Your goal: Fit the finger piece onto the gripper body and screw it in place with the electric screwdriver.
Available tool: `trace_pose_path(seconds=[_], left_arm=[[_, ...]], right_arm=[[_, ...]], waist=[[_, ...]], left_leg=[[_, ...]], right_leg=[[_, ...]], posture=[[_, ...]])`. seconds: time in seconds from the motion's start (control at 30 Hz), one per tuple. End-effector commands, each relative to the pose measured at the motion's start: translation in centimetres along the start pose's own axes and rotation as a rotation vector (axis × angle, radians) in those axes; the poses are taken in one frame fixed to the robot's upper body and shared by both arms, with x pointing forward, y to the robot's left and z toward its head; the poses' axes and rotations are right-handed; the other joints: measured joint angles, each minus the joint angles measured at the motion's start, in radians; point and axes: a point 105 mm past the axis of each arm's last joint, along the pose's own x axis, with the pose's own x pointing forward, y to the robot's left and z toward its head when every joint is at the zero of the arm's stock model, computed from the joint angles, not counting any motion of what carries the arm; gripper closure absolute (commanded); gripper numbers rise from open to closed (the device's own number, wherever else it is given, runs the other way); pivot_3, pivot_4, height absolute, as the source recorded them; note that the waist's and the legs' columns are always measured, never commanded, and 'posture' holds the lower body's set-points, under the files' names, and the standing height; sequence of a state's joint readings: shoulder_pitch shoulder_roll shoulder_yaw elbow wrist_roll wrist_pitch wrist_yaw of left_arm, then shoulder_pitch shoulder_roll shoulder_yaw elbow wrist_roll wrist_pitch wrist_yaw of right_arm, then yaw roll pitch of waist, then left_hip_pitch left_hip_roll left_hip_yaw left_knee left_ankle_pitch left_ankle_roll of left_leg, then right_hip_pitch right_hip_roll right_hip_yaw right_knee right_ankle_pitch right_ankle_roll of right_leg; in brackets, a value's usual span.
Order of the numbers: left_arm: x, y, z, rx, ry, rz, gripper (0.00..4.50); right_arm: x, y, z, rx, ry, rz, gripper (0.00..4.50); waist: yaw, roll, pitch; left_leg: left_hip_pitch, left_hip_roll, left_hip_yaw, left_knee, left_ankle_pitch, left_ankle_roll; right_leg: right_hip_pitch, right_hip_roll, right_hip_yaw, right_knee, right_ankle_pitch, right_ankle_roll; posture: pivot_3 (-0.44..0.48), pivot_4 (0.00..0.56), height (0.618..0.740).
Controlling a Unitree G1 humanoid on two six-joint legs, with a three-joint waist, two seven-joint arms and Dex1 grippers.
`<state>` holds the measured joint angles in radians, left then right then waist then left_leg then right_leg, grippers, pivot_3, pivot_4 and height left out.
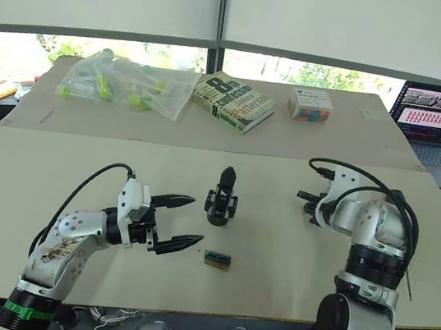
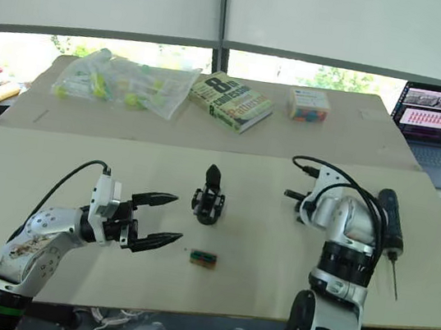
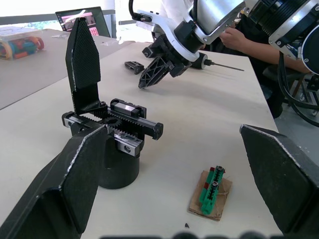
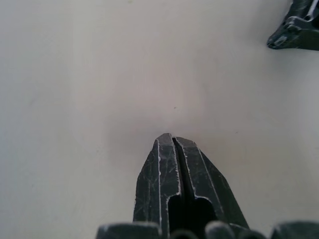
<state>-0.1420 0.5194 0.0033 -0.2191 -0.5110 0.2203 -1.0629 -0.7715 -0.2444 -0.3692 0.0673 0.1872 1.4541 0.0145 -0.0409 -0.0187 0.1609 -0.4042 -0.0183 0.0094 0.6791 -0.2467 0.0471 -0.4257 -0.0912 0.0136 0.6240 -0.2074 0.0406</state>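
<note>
The gripper body [image 1: 221, 202] stands upright mid-table on its round base, with one pointed black finger up. My left gripper [image 1: 197, 221] is open just left of it, level with the table, nothing between its fingers [image 3: 75, 184]. A small green-and-black block [image 1: 217, 257] lies in front of the body. My right gripper [image 4: 172, 138] is shut and empty, tip down just above the table to the right. The finger piece [image 3: 133, 65] lies on the table close beside it. The electric screwdriver [image 2: 390, 228] lies right of my right arm, bit toward the front edge.
At the back lie a book [image 1: 232, 100], a clear bag of green-capped tubes [image 1: 125, 80] and a box of coloured pieces [image 1: 310, 104]. A laptop [image 1: 435, 118] is open at the far right. A person's hand [image 3: 234, 37] shows beyond the table's right side.
</note>
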Motion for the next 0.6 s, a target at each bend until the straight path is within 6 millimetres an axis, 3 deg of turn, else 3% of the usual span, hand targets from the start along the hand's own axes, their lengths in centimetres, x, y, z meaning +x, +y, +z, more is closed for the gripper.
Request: trace_pose_path(seconds=[0.03, 0.3, 0.6], left_arm=[[-0.2, 0.1, 0.8, 0.036, -0.014, 0.008, 0.00], [-0.1, 0.2, 0.8, 0.032, -0.020, 0.001, 0.00], [0.3, 0.2, 1.0, 0.032, -0.026, -0.019, 0.00]], right_arm=[[-1.8, -0.4, 2.1, -0.032, -0.101, -0.008, 2.96], [-3.5, -2.2, 5.3, 0.016, -0.183, -0.065, 0.14], [-1.5, -2.8, 7.5, 0.068, -0.185, -0.110, 0.02]], waist=[[0.002, 0.000, 0.000], [0.005, 0.000, 0.000], [0.001, 0.000, 0.000]], left_leg=[[0.000, 0.000, 0.000, 0.000, 0.000, 0.000], [-0.001, 0.000, 0.000, 0.000, 0.000, 0.000], [-0.001, 0.000, 0.000, 0.000, 0.000, 0.000]], right_leg=[[0.000, 0.000, 0.000, 0.000, 0.000, 0.000], [0.000, -0.001, 0.000, -0.001, 0.000, 0.000], [0.000, 0.000, 0.000, -0.001, 0.000, 0.000]], posture=[[0.000, 0.150, 0.740], [0.000, 0.150, 0.740], [0.000, 0.150, 0.740]])
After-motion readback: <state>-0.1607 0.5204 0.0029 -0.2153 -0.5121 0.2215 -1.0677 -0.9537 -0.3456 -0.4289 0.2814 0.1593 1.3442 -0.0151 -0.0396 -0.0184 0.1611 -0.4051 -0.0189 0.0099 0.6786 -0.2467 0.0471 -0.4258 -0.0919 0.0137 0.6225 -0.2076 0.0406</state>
